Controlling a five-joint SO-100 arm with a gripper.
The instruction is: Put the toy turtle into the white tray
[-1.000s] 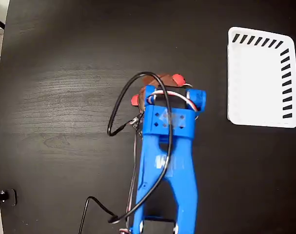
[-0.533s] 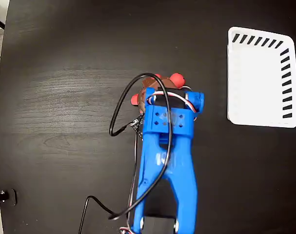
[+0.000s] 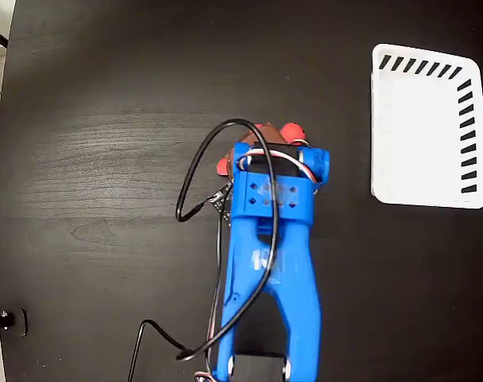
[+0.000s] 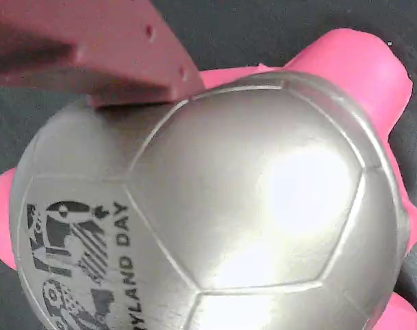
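A: Where's the toy turtle [image 4: 215, 206]?

B: On the table, under the gripper [image 3: 266, 142], well left of the white tray [image 3: 422, 127].

A: Gripped?

B: Can't tell. Glossy dome (probably slippery); pinch its sides.

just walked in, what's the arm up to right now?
The blue arm is reaching over the toy turtle in the middle of the dark table. The wrist view is filled by its shiny domed shell, with one finger against the shell's edge; the other finger is out of sight, so a grip can't be confirmed. The white tray sits empty to the right in the fixed view, apart from the arm.
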